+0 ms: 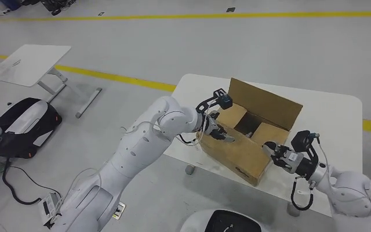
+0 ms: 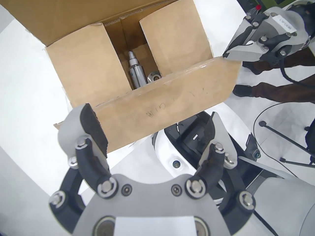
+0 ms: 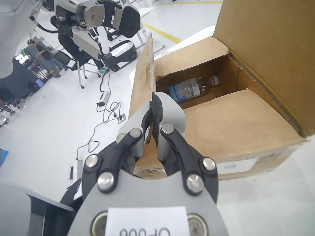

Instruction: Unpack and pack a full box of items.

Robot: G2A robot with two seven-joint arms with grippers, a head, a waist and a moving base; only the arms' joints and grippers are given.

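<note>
Holding: my right gripper [image 3: 153, 104] is pinched narrow on one end of the near flap [image 2: 172, 99]. I judge this is meant to pull the flap outward, away from the mouth of the box [image 1: 243, 158].
Left side: my left gripper [image 2: 149, 121] is spread wide and grips nothing, with one pad just beside the flap's other corner. I read that as placed to take or steady that end.
Box: it sits on the white table [image 1: 339, 116] with the far flap [image 1: 266, 101] upright. The short flaps [image 2: 88, 57] lean over the opening, leaving a gap between them.
Contents: a bottle [image 3: 190, 88] lies on its side on the box floor. A metal cylinder [image 2: 136, 72] and a small metal ring [image 2: 153, 76] sit close together, seen through the gap.
Stage: with items inside, I cannot tell whether this is unpacking or packing.
Concern: the short flaps crowd the gap, so reaching in likely means pushing them aside first.
</note>
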